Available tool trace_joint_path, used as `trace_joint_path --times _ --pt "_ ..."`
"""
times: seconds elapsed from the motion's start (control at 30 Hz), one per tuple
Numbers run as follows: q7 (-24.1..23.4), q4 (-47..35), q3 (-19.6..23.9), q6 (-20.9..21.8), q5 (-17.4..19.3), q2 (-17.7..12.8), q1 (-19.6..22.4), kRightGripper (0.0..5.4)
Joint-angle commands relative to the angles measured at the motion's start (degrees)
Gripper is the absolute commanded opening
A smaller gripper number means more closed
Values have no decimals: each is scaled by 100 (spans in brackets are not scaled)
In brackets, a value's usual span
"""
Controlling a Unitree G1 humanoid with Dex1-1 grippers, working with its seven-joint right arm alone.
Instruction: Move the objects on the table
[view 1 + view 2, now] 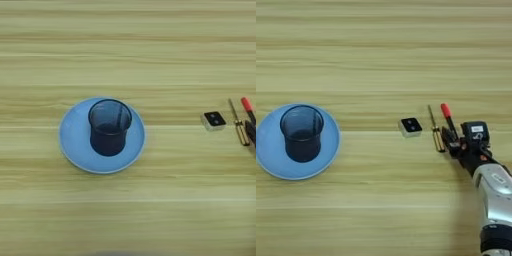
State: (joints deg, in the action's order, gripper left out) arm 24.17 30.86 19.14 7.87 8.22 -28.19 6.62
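Claw [452, 137] at the red-tipped tool [446, 114], near table's [381, 210] right edge.

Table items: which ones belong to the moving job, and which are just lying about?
Job things:
- light-blue plate
- dark mesh cup, standing on the plate
- black square block
- black tool with red tip, at the right gripper

Lying about:
- thin tool with a yellowish handle, beside the block
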Motion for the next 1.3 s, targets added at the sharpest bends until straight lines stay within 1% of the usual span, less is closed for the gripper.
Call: trace_joint_path --times 0.03,0.13,0.27,0.3,0.47,0.6,0.77,0.83,1.1,1.3 --pt "-131 -713 30 -89 35 -153 102 312" --pt "-153 -1203 23 -223 52 -108 -41 371" --pt "-36 -2054 -175 -267 42 62 -316 430" --pt "-9 -2251 -225 -283 38 96 -382 430" --pt "192 -3139 -487 -388 110 248 -705 495" --pt "330 -3384 -763 -435 69 384 -812 532" --pt "545 -3846 -1250 -502 23 572 -1015 537" --pt "574 -3954 -1376 -533 -6 611 -1057 537" --pt "677 -4227 -1938 -641 -108 813 -1172 537" --pt "795 -4370 -2490 -737 -209 990 -1245 537"
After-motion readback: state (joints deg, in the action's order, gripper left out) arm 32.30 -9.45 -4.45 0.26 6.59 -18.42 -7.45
